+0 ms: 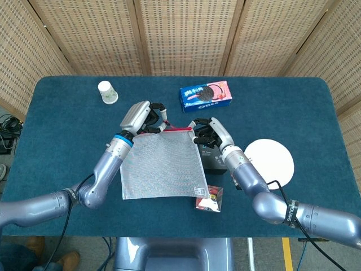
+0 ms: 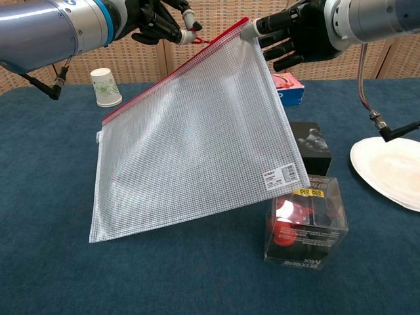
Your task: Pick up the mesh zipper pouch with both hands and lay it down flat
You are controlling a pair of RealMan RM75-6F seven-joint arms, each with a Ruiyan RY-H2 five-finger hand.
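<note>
The mesh zipper pouch (image 1: pixel 163 166) (image 2: pixel 197 144) is clear with a red zipper edge. It hangs tilted above the blue table, its lower edge close to the cloth. My left hand (image 1: pixel 144 117) (image 2: pixel 154 23) pinches the red zipper pull cord near the right end of the zipper. My right hand (image 1: pixel 208 134) (image 2: pixel 295 36) pinches the top right corner, with its other fingers spread. In the chest view the pouch's lower right corner overlaps a clear plastic box (image 2: pixel 305 226).
A paper cup (image 1: pixel 107 92) (image 2: pixel 105 86) stands at the far left and an Oreo box (image 1: pixel 206 95) at the far centre. A black box (image 1: pixel 211 161) (image 2: pixel 310 147) sits under my right hand. A white plate (image 1: pixel 271 162) (image 2: pixel 387 170) lies to the right.
</note>
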